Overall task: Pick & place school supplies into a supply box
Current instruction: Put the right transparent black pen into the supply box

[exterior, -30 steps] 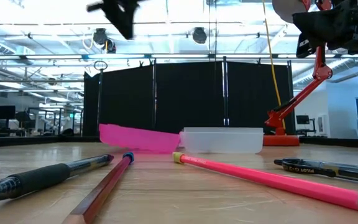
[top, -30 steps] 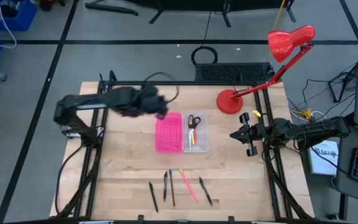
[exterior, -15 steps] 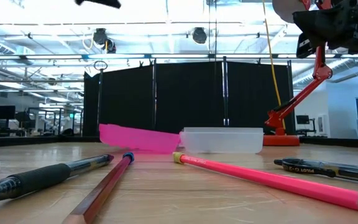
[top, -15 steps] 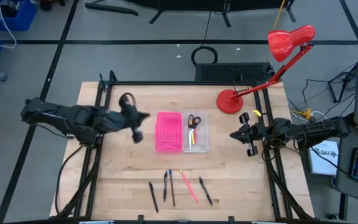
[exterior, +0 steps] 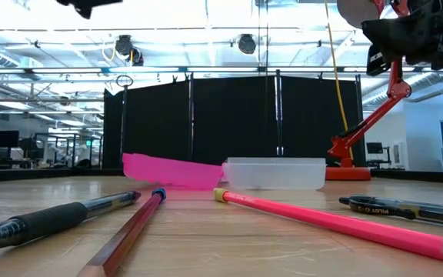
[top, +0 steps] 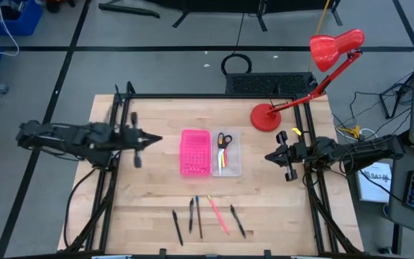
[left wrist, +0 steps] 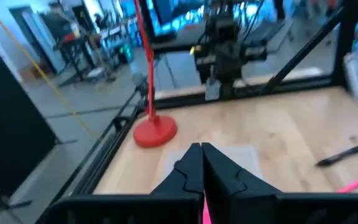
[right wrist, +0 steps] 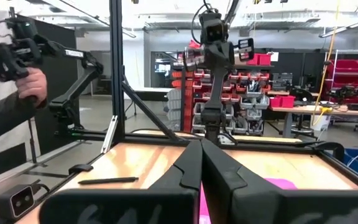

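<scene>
The wooden bench [top: 149,201] holds everything. A red lamp [top: 315,68] stands at its far right corner. In the middle lie a pink panel [top: 195,152] and, touching its right side, the clear supply box [top: 232,165]. Inside the box are small scissors [top: 223,140] and what looks like a yellow pencil [top: 221,162].

Five things are not yet in the box. They lie in a row near the front edge: a black pen [top: 177,226], a second dark pen [top: 190,214], a brown pencil [top: 199,218], a pink pencil [top: 219,216] and one more black pen [top: 238,221].

The left end effector [top: 138,139] hangs over the left side of the bench, well apart from the pens, with its fingers [left wrist: 194,165] pressed together. The right end effector [top: 277,154] waits at the right edge, its fingers [right wrist: 194,165] pressed together too. Both hold nothing.

I think the next job is to fetch one pen from the row. To do it well, an arm should open its fingers first, come down over the middle of just one pen, and squeeze across its thin side. The pens lie close, so it should take an outer one and not bump the next. Then lift it, turn it to lie along the box, and let go low.
</scene>
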`<state>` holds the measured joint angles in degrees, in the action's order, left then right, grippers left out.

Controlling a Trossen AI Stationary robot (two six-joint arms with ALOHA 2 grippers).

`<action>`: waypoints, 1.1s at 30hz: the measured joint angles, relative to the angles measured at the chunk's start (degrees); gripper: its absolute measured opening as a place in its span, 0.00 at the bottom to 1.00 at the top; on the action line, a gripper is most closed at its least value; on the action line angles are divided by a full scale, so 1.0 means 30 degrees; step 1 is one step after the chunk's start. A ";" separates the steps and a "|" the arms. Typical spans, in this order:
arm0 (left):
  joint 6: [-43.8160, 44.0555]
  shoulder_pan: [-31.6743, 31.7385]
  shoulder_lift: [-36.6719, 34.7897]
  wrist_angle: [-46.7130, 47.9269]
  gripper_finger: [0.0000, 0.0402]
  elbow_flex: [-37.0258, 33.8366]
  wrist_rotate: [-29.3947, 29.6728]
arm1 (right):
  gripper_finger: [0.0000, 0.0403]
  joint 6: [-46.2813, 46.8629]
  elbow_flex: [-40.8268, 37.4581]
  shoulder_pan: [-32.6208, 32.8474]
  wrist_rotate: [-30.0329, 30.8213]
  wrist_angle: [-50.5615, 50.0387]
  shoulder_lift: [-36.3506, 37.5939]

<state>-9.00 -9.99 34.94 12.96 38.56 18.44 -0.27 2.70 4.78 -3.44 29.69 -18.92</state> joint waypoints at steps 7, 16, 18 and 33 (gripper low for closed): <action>0.0264 -0.0587 -0.4279 0.0048 0.01 -0.2592 -0.0977 | 0.00 -0.0105 0.0000 0.0000 0.0029 0.0830 -0.0007; 0.0361 -0.0561 -0.5581 -0.1844 0.02 -0.6741 0.0248 | 0.00 -0.0051 -0.0004 0.0000 0.0047 0.2129 -0.0007; 0.0331 -0.0572 -0.5559 -0.1445 0.01 -0.7216 -0.1380 | 0.00 -0.0162 -0.0007 0.0000 0.0097 0.2136 0.0000; -0.3630 0.1226 -0.8000 -0.3943 0.01 -0.8558 -0.5793 | 0.00 -0.0634 -0.0007 0.0000 0.0124 0.3032 -0.0007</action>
<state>-19.89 -6.31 10.94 1.13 12.89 1.06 -2.17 2.68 4.78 -3.07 38.79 -18.94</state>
